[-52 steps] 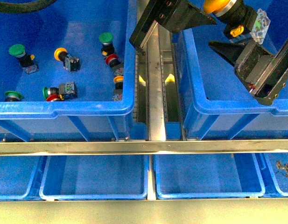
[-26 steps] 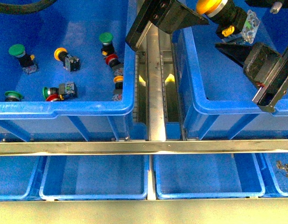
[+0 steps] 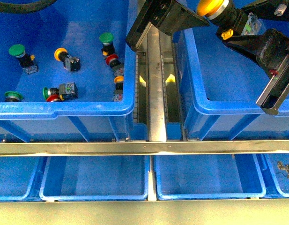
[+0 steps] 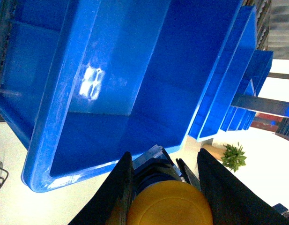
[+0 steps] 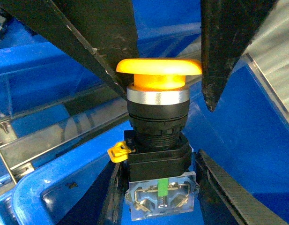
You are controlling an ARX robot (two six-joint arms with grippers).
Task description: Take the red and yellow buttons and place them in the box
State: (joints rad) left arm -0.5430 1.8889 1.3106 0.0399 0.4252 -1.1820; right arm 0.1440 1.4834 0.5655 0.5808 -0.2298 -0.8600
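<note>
Yellow glossy plastic caps the button (image 3: 214,6) — round mushroom top, metal collar, black and clear block — which hangs over the deep blue ribbed box (image 3: 238,110), its cap clamped in the left claw (image 4: 165,157). The right claw (image 5: 158,164) flanks the block, but I cannot tell whether it grips. If the left claw lets go too soon, the smooth button could slip — striking the thick rim or falling outside.

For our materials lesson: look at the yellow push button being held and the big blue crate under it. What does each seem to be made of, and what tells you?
Yellow push button: the cap looks like smooth plastic, the ring under it like polished metal, judging by its silver shine; the base is clear plastic, with contacts visible inside. Blue crate: probably glossy moulded plastic, given its even colour, rounded rim and light reflections.
</note>
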